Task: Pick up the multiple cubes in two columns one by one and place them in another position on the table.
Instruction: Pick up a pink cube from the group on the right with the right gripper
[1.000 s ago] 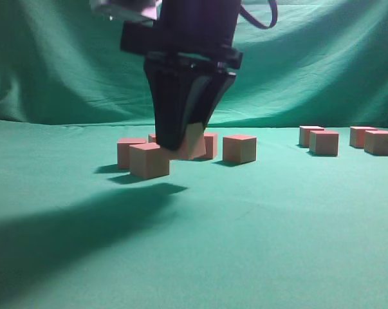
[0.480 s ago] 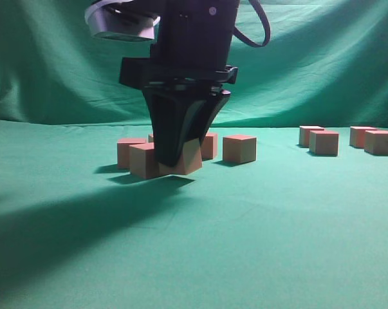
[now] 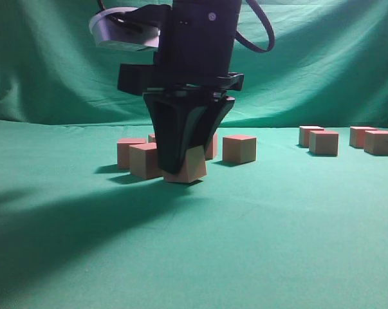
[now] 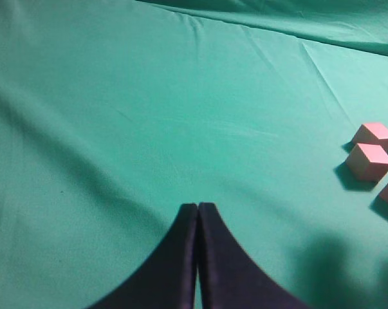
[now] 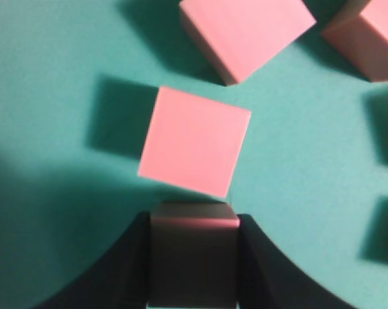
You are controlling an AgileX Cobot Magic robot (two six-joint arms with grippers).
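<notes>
Black right gripper [image 3: 184,168] clamps a tilted reddish-pink matte cube [image 3: 192,166] low over the green cloth table [image 3: 258,225], near-side cloth open. Neighbour cubes [image 3: 144,160] crowd behind, one partly hidden. Left gripper [image 4: 198,212] pressed together, empty.

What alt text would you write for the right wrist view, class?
The right pincer grips one pink cube between its black fingers above the green table. Another cube lies just ahead, with more beyond.
</notes>
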